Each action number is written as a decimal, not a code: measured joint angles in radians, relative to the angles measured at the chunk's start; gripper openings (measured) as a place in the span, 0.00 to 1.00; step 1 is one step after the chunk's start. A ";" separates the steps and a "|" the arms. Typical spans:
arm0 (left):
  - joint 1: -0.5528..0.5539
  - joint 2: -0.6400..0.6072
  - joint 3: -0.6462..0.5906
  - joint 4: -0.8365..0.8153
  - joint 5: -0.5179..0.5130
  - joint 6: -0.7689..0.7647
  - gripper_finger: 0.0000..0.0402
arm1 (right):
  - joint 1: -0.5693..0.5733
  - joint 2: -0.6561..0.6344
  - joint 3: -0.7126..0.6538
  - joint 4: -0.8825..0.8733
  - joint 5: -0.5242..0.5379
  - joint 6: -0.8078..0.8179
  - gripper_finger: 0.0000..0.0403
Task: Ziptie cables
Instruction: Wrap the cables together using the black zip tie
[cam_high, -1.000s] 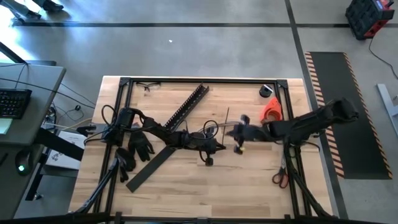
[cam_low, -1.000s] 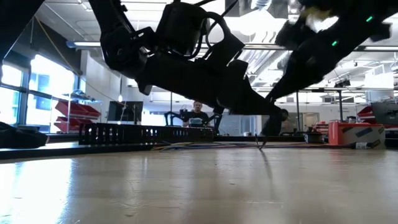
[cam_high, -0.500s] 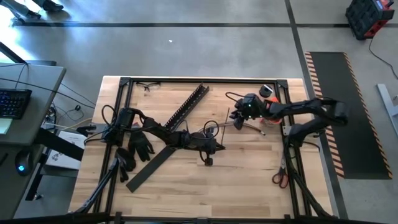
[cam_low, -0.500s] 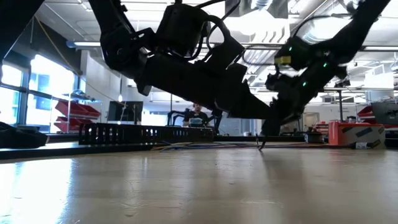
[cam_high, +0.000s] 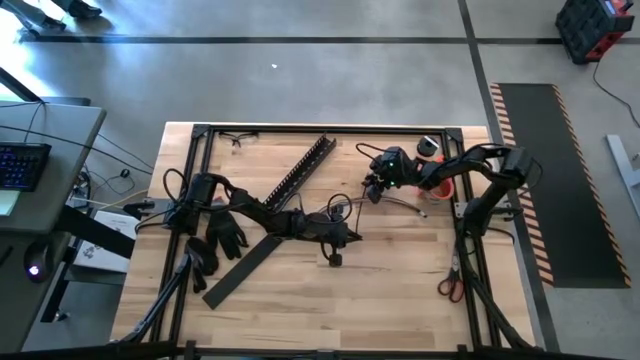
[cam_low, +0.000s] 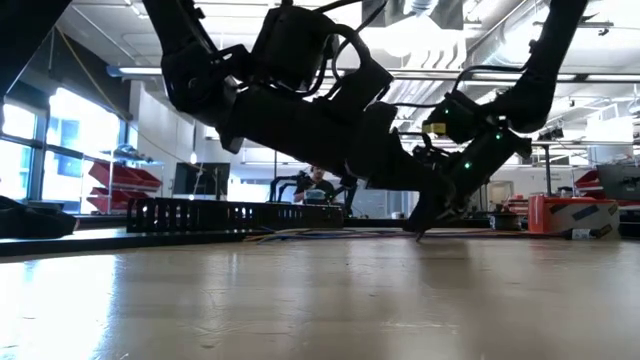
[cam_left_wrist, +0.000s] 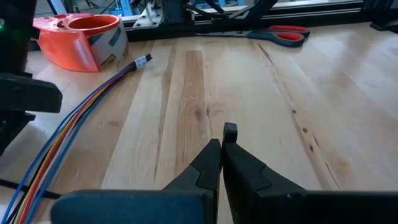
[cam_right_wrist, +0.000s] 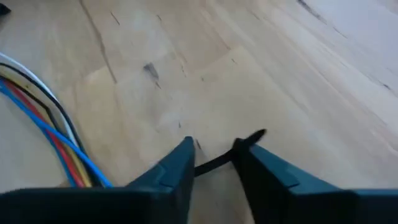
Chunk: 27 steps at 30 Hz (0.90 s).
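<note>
The cables (cam_left_wrist: 74, 112) are thin coloured wires (blue, red, yellow, white, black) lying on the table right of centre (cam_high: 400, 204), seen also in the right wrist view (cam_right_wrist: 53, 140). My right gripper (cam_high: 374, 188) is low over the table beside them, open (cam_right_wrist: 212, 155), with a thin black zip tie (cam_right_wrist: 249, 138) on the wood running in between its fingers. My left gripper (cam_high: 348, 236) is at the table's centre, shut (cam_left_wrist: 222, 144), with a small black block (cam_left_wrist: 230, 131) at its tips. My left gripper is shut with a small square black block (cam_left_wrist: 230, 131), seemingly a zip-tie head, standing out just past its fingertips. In the low view a thin black piece (cam_low: 420, 231) reaches from below those tips down to the table. What lies between the fingers is hidden.
An orange tape roll (cam_high: 437, 178) and red-handled scissors (cam_high: 450, 285) are by the right edge. A black slotted channel (cam_high: 300, 170) lies slanting at the far centre, a flat black strip (cam_high: 240, 265) and black gloves (cam_high: 225, 230) to the left. A person (cam_low: 318, 183) sits beyond the table.
My right gripper has swung from right of centre toward the far edge and come down close to the table beside the cables, its arm folding back toward the right edge. My left arm and the cables have kept still.
</note>
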 joint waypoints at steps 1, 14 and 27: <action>0.000 0.000 0.000 0.000 0.000 0.000 0.00 | 0.000 0.000 0.000 -0.003 0.001 -0.010 0.19; 0.051 -0.129 -0.004 -0.134 -0.090 0.136 0.00 | 0.098 -0.038 -0.004 0.128 -0.014 -0.175 0.00; 0.324 -0.143 -0.005 -0.096 0.275 0.037 0.00 | 0.070 -0.042 -0.003 0.348 0.014 -0.467 0.00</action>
